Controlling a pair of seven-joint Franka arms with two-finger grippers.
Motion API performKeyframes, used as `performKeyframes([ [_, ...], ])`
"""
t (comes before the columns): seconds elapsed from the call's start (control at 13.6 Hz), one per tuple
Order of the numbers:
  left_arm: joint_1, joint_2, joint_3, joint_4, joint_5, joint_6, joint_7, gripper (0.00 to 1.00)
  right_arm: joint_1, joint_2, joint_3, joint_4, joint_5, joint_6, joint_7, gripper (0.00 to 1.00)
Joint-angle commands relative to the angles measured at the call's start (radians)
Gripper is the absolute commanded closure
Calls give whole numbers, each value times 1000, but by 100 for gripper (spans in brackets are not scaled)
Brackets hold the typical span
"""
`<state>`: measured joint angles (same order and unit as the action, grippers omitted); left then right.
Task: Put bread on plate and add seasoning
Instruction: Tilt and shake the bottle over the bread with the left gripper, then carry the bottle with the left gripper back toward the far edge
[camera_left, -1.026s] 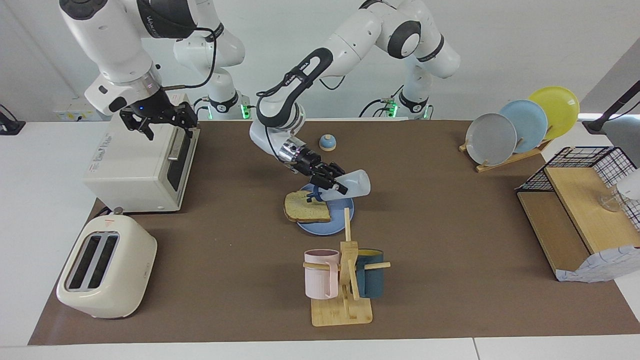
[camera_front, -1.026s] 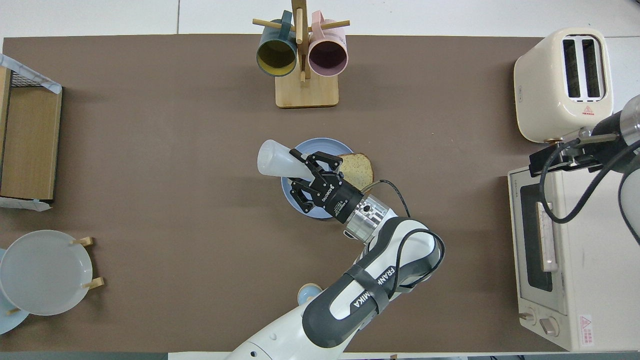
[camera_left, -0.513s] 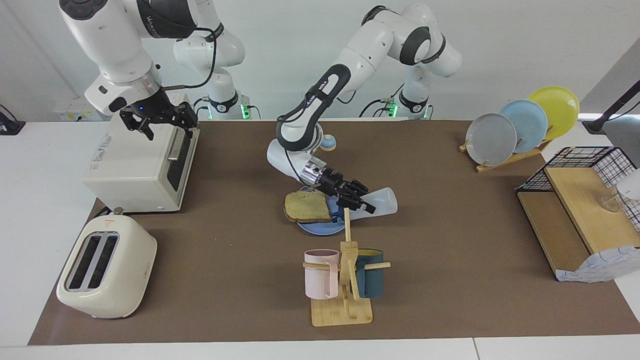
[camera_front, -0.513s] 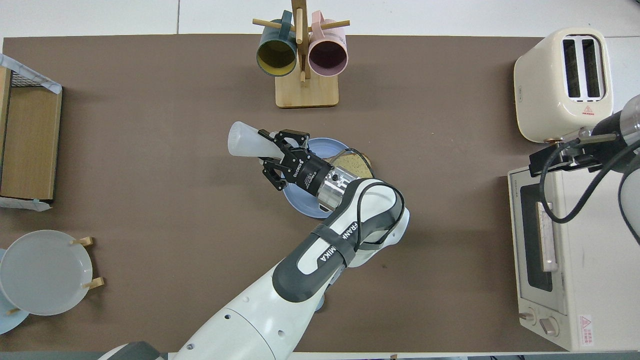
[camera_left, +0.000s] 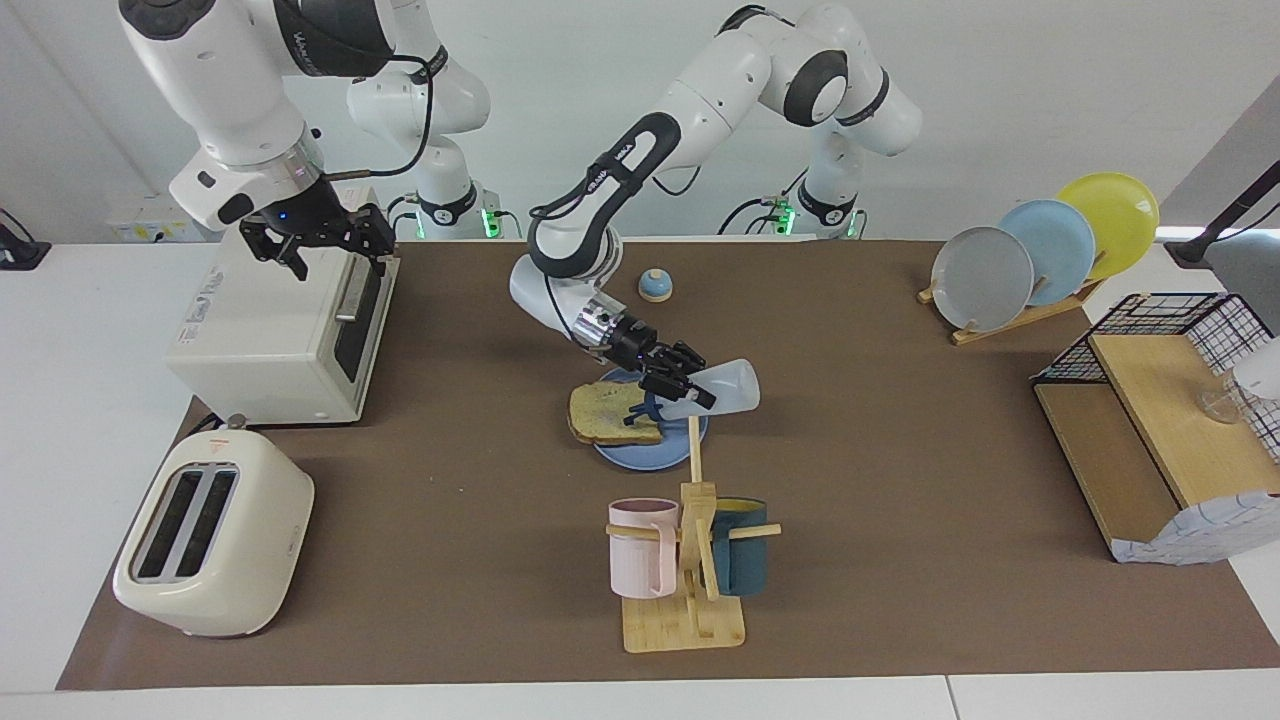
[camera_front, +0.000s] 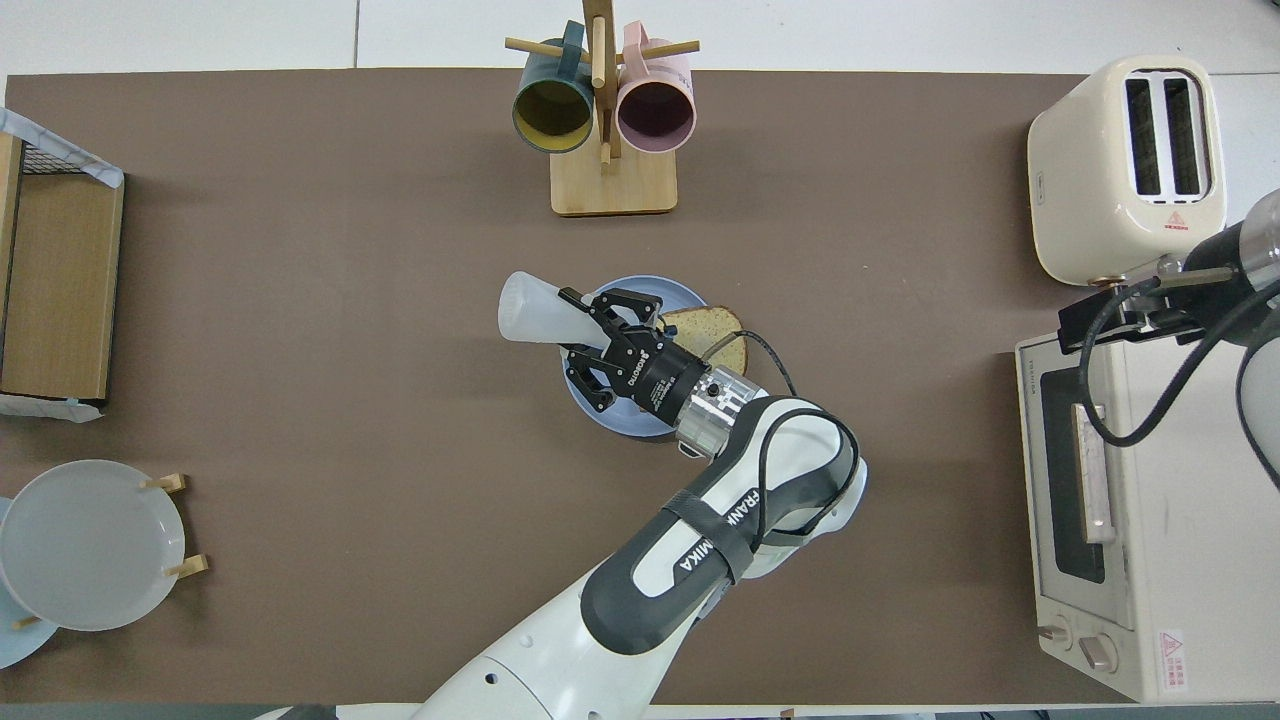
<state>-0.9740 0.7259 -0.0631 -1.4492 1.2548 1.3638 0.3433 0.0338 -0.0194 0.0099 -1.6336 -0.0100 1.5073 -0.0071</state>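
Bread (camera_left: 612, 413) lies on the blue plate (camera_left: 655, 452), covering the side toward the right arm's end of the table and overhanging the rim there; the plate's other side is bare. The plate sits on a brown mat (camera_left: 900, 400) that covers the table, with open mat on every side of it except where the mug rack (camera_left: 690, 560) stands, farther from the robots than the plate. A small bell (camera_left: 655, 286) sits nearer to the robots than the plate. The left arm reaches in low over the plate, and the left gripper (camera_left: 672, 385) is clamped around the seasoning (camera_left: 722, 388), holding the bottle tilted with its dark cap (camera_left: 640, 411) down over the bread. The right gripper (camera_left: 320, 240) waits over the toaster oven (camera_left: 280, 320), its fingers spread and holding nothing.
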Motion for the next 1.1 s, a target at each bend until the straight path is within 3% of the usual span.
performKeyframes([
  [0.0, 32, -158, 9, -52, -102, 53, 2, 100, -15, -19, 5, -20, 21, 1, -24, 0],
  [0.22, 132, -290, 9, -85, -250, 109, -68, 100, -15, -19, 5, -20, 21, 1, -24, 0],
  [0.51, 360, -508, 8, -189, -545, 396, -165, 100, -15, -19, 5, -20, 21, 1, -24, 0],
  [0.81, 547, -534, 9, -275, -777, 792, -361, 100, -15, -17, 5, -20, 21, 1, -24, 0],
  [1.03, 687, -531, 6, -436, -859, 1276, -521, 100, -15, -17, 5, -20, 21, 1, -24, 0],
])
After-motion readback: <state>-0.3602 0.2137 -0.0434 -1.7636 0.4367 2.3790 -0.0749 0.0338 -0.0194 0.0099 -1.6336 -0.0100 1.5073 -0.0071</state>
